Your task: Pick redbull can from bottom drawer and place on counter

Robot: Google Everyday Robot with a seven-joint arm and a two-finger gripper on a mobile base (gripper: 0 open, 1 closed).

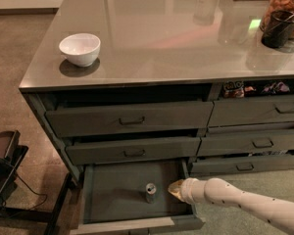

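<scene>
Low, stretches white arm (245, 202) in from the lower right, nearly level, tool (176, 189) just beside the upright can (151, 192) on the open bottom drawer (115, 197) floor; tool's state cannot be told. Can's writing unreadable.

Bare bottom drawer (115, 192) floor separates redbull can (150, 192) from gripper (175, 188) (right side).

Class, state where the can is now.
The can stands upright mid-floor in the open bottom drawer; the gripper is close beside it, on the picture's right.
</scene>
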